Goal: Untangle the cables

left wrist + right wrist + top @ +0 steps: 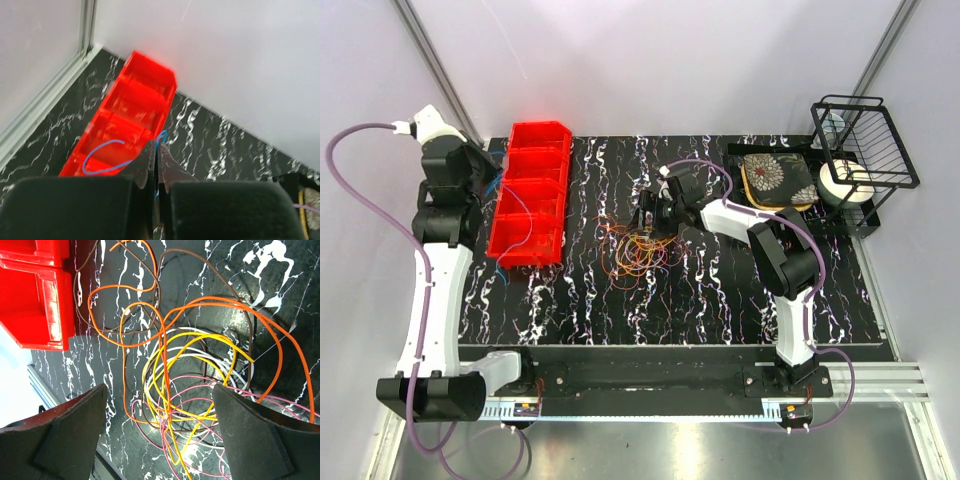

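The cables point(635, 252) lie as a loose tangle of orange, yellow, pink, white and brown loops on the black marbled mat, mid-table. The right wrist view shows the same tangle point(190, 390) close up. My right gripper point(160, 390) hangs just above it, open, its jaws wide on either side of the yellow and pink loops and touching none. From above, that gripper point(646, 215) sits at the tangle's far edge. My left gripper point(157, 145) is shut on a thin blue cable point(107, 143), whose free loop hangs over the red bins point(135, 100).
A row of red bins point(530, 190) stands at the mat's left, next to my left gripper point(492, 185). A black wire rack point(865, 140), a floral pad point(775, 178) and a white roll point(845, 182) sit at the back right. White walls enclose the table.
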Controlling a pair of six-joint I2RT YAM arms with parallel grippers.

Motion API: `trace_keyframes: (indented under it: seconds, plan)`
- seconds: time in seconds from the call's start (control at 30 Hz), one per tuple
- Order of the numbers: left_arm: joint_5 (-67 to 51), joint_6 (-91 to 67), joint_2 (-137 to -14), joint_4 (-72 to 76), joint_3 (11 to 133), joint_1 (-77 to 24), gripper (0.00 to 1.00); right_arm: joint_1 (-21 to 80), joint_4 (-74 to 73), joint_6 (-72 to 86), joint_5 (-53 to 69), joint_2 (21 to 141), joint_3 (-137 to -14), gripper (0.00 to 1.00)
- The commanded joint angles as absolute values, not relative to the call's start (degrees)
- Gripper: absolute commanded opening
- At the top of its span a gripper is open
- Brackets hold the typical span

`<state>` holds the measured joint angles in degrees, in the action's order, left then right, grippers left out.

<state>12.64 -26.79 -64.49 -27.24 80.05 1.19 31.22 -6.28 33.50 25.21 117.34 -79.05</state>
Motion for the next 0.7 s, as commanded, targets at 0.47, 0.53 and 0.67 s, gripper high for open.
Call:
trace_keyframes:
  seconds: [0.47, 0.53, 0.67]
  plan:
    - [14.41, -23.91, -65.92, -26.54, 89.91, 1.49, 0.00, 31.03, -5.27, 33.93, 27.25, 114.79, -78.84, 0.92]
    - [14.50, -23.64, -66.00, -26.28, 90.53, 1.41, 0.00, 31.02, -5.19, 33.93, 27.33, 114.87, -78.75, 0.92]
    - [14.42, -23.64, -67.15, -26.28, 90.44, 1.49, 0.00, 31.03, -5.27, 34.01, 27.42, 114.96, -78.93, 0.93]
